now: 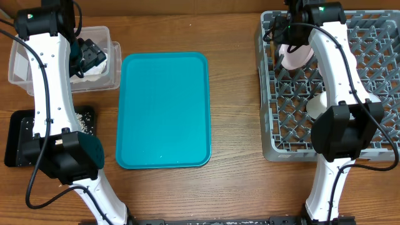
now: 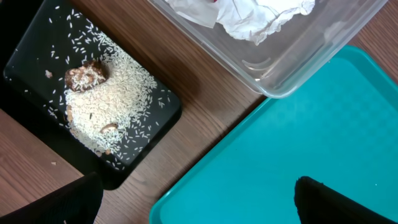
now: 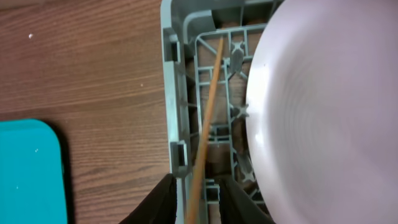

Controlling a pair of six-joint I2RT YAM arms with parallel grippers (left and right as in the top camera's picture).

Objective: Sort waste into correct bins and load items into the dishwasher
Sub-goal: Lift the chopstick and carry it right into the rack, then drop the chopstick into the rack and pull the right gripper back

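Note:
My right gripper point(image 3: 199, 199) hangs over the far-left corner of the grey dishwasher rack point(image 3: 169, 74). A thin wooden stick point(image 3: 208, 112) runs between its fingers with a small gap on each side, so the jaws are slightly open. A pale pink dish point(image 3: 323, 106) stands in the rack just right of the stick. From overhead, this gripper point(image 1: 281, 31) is at the rack's point(image 1: 375, 50) far-left corner, beside the dish point(image 1: 297, 57). My left gripper point(image 1: 92, 55) is wide open and holds nothing. Below it, crumpled napkins point(image 2: 249, 15) lie in the clear tub point(image 2: 311, 56), and rice crumbs point(image 2: 106, 106) with a brown scrap point(image 2: 87, 74) lie in the black tray point(image 2: 37, 50).
The teal serving tray point(image 1: 164, 109) lies bare in the middle of the wooden table, its corner point(image 2: 298, 143) to the right of my left fingers. A small white cup point(image 1: 315, 106) sits in the rack, partly behind the right arm. The black tray point(image 1: 15, 140) lies at the front left.

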